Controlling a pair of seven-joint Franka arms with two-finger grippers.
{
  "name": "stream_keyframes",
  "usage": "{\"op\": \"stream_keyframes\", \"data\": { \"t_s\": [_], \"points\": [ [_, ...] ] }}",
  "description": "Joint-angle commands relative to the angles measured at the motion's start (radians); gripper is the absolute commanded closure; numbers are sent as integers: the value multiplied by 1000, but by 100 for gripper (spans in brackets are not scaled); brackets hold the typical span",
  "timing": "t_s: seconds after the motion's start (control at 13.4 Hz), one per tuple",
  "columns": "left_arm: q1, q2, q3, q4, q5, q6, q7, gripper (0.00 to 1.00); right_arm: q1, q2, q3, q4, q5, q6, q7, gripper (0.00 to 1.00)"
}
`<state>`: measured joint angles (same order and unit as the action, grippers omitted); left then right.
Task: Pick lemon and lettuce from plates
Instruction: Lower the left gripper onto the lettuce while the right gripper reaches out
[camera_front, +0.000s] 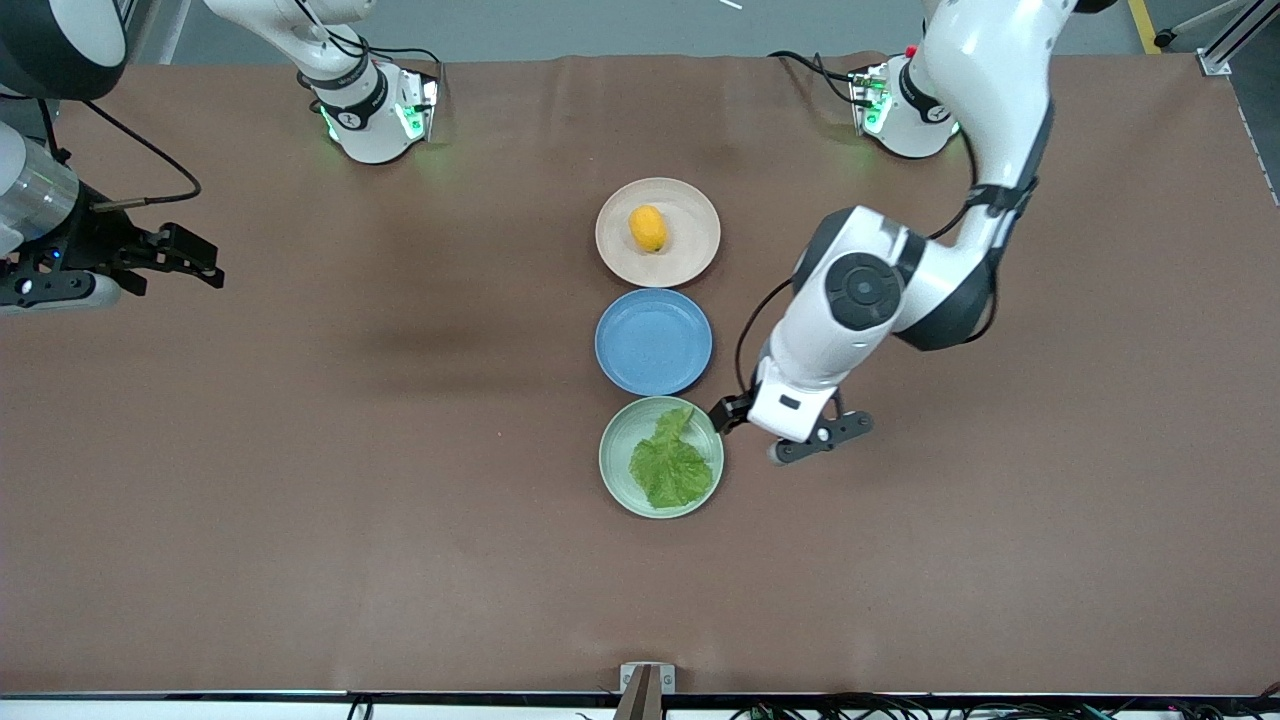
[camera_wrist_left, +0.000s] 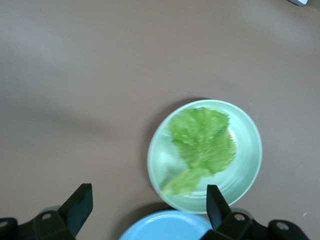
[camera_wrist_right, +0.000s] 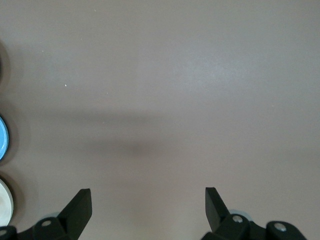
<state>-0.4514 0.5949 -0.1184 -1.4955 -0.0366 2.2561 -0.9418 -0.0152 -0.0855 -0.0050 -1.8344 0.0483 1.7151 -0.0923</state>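
Three plates line the surface (camera_front: 300, 500): lemon (camera_front: 648, 229) on beige plate (camera_front: 695, 250), blue plate (camera_front: 653, 341) between, lettuce (camera_front: 672, 462) on green plate (camera_front: 618, 445), stem toward blue; left claw (camera_front: 790, 432) beside it and waiting right claw (camera_front: 165, 262) gape wide.

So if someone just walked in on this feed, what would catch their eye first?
Probably the row of three round plates mid-table: a beige-pink plate holding the small orange-yellow lemon, a bare blue plate, and nearest the front camera a pale mint green plate with the crinkled green lettuce leaf. Next, the left gripper, open beside the lettuce plate; the right gripper waits open at its table end.
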Motion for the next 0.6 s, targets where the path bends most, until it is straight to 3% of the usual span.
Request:
{"op": "stream_keyframes", "data": {
  "t_s": [0.0,0.15,0.37,0.52],
  "points": [
    [-35,80,6,34,-2,124,-125,0,-25,39,16,23,19,-3,-3,0],
    [-68,124,6,34,-9,204,-137,0,-12,154,19,79,24,-26,-6,0],
    [-92,189,11,34,-5,278,-155,0,72,148,33,51,25,-74,19,0],
    [-92,210,11,34,-3,309,-155,0,135,135,34,11,88,-69,58,0]
  ]
}}
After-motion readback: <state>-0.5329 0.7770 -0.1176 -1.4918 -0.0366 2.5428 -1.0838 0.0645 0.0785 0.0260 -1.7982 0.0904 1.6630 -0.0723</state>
